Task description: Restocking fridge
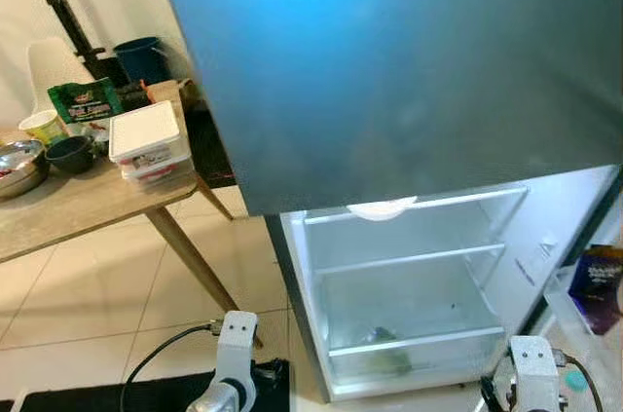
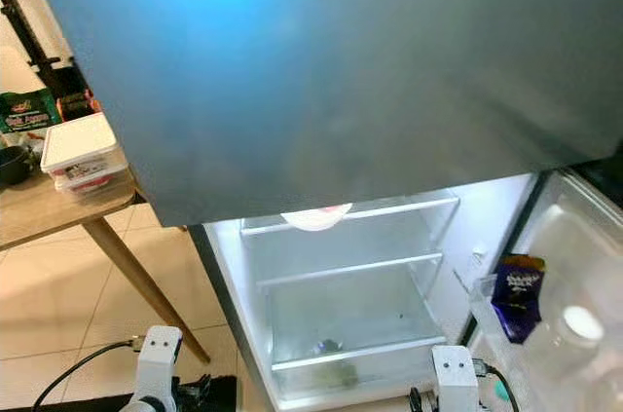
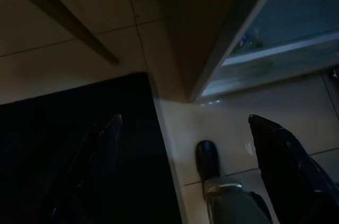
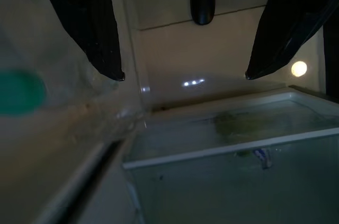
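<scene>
The fridge (image 1: 409, 276) stands open ahead of both lowered grippers, its shelves nearly bare. The left gripper (image 3: 185, 123) and right gripper (image 4: 185, 75) are open, empty. Food containers (image 1: 148, 142), possibly the stock, wait on the counter (image 1: 78, 207) far left, so restocking seems barely begun.

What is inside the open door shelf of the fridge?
The door shelf holds a dark blue packet and a clear bottle with a white cap. The bottle's lower part is within the picture.

Fridge (image 1: 409, 285) open ahead, table (image 1: 68, 207) w/ containers (image 1: 146, 139) to its left.
</scene>
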